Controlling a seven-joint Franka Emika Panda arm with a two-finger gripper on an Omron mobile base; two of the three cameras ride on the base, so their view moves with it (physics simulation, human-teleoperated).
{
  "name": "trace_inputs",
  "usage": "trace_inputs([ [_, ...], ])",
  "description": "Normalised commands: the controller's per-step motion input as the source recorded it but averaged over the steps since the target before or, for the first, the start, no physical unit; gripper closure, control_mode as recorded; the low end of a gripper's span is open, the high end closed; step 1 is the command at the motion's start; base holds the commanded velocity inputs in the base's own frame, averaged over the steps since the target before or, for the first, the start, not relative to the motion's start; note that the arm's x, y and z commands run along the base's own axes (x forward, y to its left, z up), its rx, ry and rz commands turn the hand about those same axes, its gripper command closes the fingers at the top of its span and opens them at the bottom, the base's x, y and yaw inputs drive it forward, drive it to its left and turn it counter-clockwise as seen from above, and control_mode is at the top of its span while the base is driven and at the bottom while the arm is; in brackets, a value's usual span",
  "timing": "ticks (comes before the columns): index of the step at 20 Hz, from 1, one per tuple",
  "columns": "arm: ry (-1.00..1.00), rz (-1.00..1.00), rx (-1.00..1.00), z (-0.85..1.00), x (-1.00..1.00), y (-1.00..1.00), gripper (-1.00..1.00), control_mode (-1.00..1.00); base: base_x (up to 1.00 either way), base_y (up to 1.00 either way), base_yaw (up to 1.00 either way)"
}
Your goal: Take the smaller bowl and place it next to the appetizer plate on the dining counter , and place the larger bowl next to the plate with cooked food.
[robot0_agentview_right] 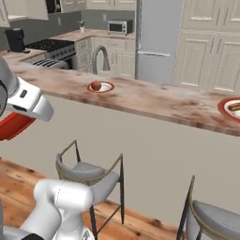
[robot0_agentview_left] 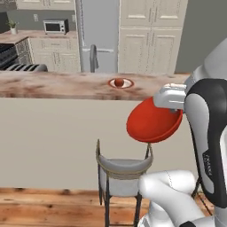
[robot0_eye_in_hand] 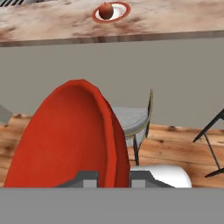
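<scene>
1 red-orange smaller bowl hung in the gripper, tipped on edge, at the right centre of the left base view and in front of the beige front panel of the dining counter. In the hand view the bowl filled the lower left, its rim pinched between the 2 fingertips, which were clenched on it at the bottom of the frame. In the right base view a red sliver of the bowl showed at the far left edge, under the white hand.

1 appetizer plate, white with a reddish rim and carrying 1 round red-brown lump, sat on the marble top at upper centre of the left base view, well apart from the bowl and above it in the frame. The same plate appeared at the top centre of the hand view and at upper left-centre of the right base view.

1 second plate with a red rim and cooked food lay at the right edge of the right base view, on the same counter, well apart from the appetizer plate.

2 bar stools with grey seats stood on the wooden floor in front of the counter in the right base view. 1 curved faucet rose behind the counter, and 1 microwave sat on the far worktop at the top of the frame.
</scene>
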Motion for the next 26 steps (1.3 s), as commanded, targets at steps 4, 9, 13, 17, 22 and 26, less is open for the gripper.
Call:
trace_inputs([
  [4, 0.00, 0.00, 0.00, 0.00, 0.00, 0.00, 1.00, 1.00, 0.55, 0.48, -0.21],
  [9, 0.00, 0.00, 0.00, 0.00, 0.00, 0.00, 1.00, 1.00, 0.70, 0.08, -0.18],
  [13, 0.00, 0.00, 0.00, 0.00, 0.00, 0.00, 1.00, 1.00, 0.55, -0.18, -0.03],
  [17, 0.00, 0.00, 0.00, 0.00, 0.00, 0.00, 1.00, 1.00, 0.48, -0.30, 0.00],
  [22, -0.04, 0.00, 0.00, 0.00, 0.00, -0.08, 1.00, -1.00, 0.04, -0.15, 0.00],
  [26, -0.42, 0.00, 0.00, -0.09, 0.00, -0.52, 1.00, -1.00, 0.00, 0.00, 0.00],
])
